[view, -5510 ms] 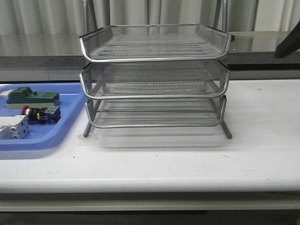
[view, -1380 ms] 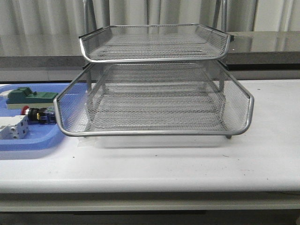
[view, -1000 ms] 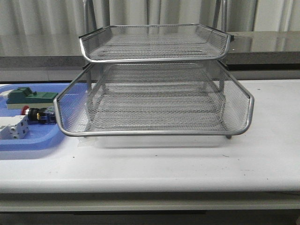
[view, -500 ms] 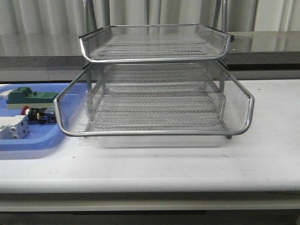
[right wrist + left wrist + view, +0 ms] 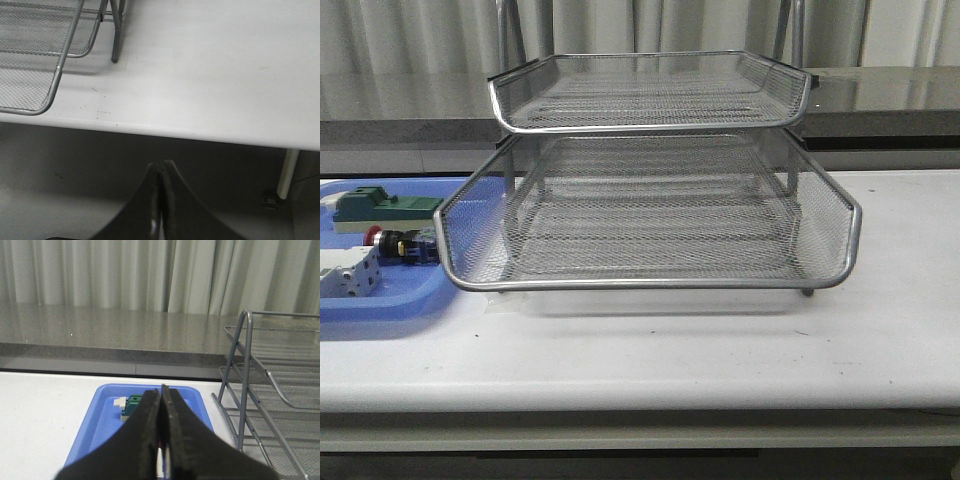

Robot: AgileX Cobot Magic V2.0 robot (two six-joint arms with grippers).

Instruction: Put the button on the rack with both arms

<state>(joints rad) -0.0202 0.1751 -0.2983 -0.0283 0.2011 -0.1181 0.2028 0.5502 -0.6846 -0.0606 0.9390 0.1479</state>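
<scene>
The button (image 5: pixel 398 243), red-headed with a black body, lies in the blue bin at the table's left in the front view. The silver wire rack (image 5: pixel 650 283) stands mid-table with its middle tray pulled forward; its frame (image 5: pixel 243 385) and tray corner (image 5: pixel 50 95) show in the wrist views. My left gripper (image 5: pixel 161 390) is shut and empty, held back from the bin and pointing at it. My right gripper (image 5: pixel 160 165) is shut and empty, above and in front of the table's front edge. Neither arm appears in the front view.
The shallow blue bin (image 5: pixel 430 295) (image 5: pixel 107 405) also holds a green block on a beige base (image 5: pixel 388 208) (image 5: pixel 134 405) and a white blocky component (image 5: pixel 348 272). A table leg (image 5: pixel 289 172) shows at the right under the tabletop. A grey ledge and curtains lie behind the table.
Since 5.5 s ago the rack's middle tray has slid forward, and the dark arm at the upper right has left the front view. Nothing in the front view has moved over the last 1.4 s.
</scene>
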